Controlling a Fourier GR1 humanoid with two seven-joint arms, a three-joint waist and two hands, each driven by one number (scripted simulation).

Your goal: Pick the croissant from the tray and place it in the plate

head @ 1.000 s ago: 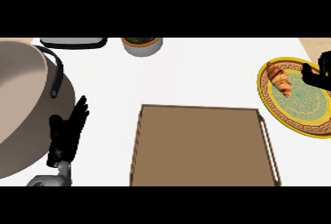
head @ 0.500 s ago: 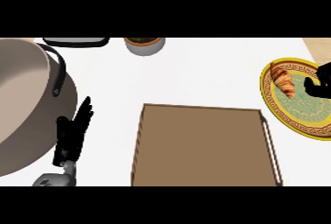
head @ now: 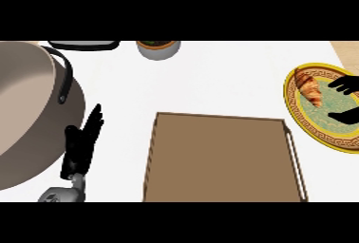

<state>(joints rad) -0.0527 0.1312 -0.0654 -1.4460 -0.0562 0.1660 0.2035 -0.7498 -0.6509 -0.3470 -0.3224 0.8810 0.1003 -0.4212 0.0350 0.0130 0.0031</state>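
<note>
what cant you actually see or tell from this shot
- Right hand, head view: cut off by the right edge; only fingertips show over the plate.
- Pot: cut off by the left edge.
- Potted plant and dark object: cut off at the top.
- Croissant: release from the hand unclear.

You have the tray (head: 221, 159) in the middle of the table (head: 217, 76), toward the near edge. To its right sits the plate (head: 308, 128), with the croissant (head: 308, 88) on its far left part. A large pot (head: 32, 114) lies at the left, a small potted plant behind.
</note>
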